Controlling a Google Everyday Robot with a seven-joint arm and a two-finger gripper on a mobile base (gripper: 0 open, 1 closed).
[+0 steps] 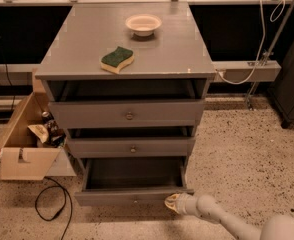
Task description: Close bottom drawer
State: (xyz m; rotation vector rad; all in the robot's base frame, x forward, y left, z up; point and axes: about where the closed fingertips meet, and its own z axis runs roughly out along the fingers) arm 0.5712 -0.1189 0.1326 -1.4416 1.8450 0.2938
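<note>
The bottom drawer (132, 196) of the grey cabinet (127, 49) is pulled out, its empty inside showing and its narrow front panel near the floor. The gripper (173, 203), on a pale arm reaching in from the lower right, rests against the right end of that front panel. The two drawers above, the top one (129, 115) and the middle one (132, 147), stand slightly ajar.
On the cabinet top lie a green and yellow sponge (117, 59) and a small pale bowl (143, 24). An open cardboard box (24, 144) with items stands on the floor at the left, with a black cable (52, 204) beside it. Speckled floor lies to the right.
</note>
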